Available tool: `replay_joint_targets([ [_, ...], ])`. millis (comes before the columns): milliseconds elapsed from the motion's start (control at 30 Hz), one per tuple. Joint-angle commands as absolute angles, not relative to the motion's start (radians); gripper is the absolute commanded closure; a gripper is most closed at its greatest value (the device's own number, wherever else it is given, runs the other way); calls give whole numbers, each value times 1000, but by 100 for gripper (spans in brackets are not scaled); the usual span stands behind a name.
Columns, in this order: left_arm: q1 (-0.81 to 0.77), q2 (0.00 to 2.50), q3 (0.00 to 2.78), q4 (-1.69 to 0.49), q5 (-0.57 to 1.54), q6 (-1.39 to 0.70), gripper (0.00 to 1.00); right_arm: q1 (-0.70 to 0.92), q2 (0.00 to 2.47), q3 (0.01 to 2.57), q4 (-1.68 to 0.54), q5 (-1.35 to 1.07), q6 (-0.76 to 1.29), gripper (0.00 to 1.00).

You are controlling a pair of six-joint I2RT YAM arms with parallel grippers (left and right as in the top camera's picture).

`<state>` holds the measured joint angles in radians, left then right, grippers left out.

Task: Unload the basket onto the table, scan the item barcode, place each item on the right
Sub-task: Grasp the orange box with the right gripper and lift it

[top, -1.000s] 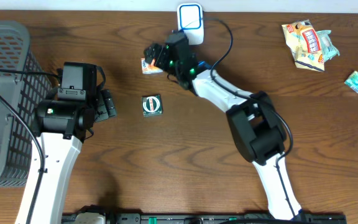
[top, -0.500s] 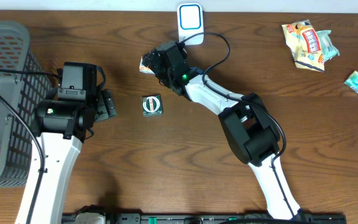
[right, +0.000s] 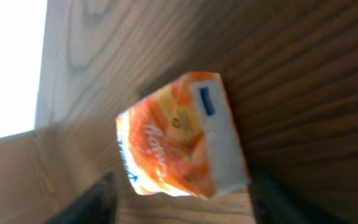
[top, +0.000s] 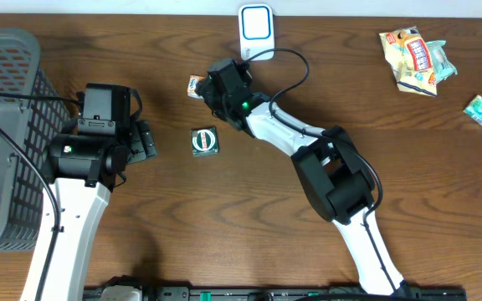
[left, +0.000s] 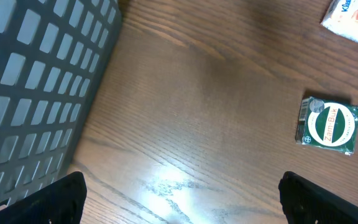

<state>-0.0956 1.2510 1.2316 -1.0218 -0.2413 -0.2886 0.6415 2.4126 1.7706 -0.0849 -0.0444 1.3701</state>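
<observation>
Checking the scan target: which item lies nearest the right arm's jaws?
The small orange-and-white packet, right at them; the green square box lies farther off.

The left arm (top: pixel 74 209), next to the basket (top: pixel 7 75), has a white tube and blocky black joint housings, a small green light (top: pixel 68 149) and a black cable (top: pixel 23 98). The left gripper (top: pixel 145 140) is black. Farther from the basket, the right arm (top: pixel 337 180) has matching white tubes, rounded black joints, a green light (top: pixel 243 105), a looping black cable (top: pixel 305 65) and a black right gripper (top: pixel 206 88).
</observation>
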Motion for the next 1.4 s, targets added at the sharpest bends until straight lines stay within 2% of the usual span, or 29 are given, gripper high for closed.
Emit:
replay_joint_targets([
  [0,-97,1254,1246,-1024,-244,-294,2,654,2437,1771,-100,-9,1376,53],
  [100,-97,1254,1246,-1024,-244,-294,2,651,2437,1771,-113,18,1369,67],
  [133,-97,1254,1246,-1024,-244,-293,2,647,2437,1771,-118,47,1341,74],
  [233,-97,1254,1246,-1024,-244,-294,2,633,2437,1771,-127,114,1261,82],
  [500,-97,1254,1246,-1024,-244,-294,2,545,2427,1771,-124,68,1045,86],
  [667,-97,1254,1246,-1024,-244,-294,2,487,2395,1771,-124,-83,972,76],
  [767,-97,1254,1246,-1024,-244,-294,2,467,2372,1771,-125,-168,927,74],
  [900,-97,1254,1246,-1024,-244,-294,2,463,2364,1771,-124,-274,900,59],
  [1167,-97,1254,1246,-1024,-244,-294,2,476,2365,1771,-146,-273,783,42],
  [1233,-97,1254,1246,-1024,-244,-294,2,481,2365,1771,-160,-239,779,43],
  [1367,-97,1254,1246,-1024,-244,-294,2,487,2371,1771,-186,-174,745,56],
])
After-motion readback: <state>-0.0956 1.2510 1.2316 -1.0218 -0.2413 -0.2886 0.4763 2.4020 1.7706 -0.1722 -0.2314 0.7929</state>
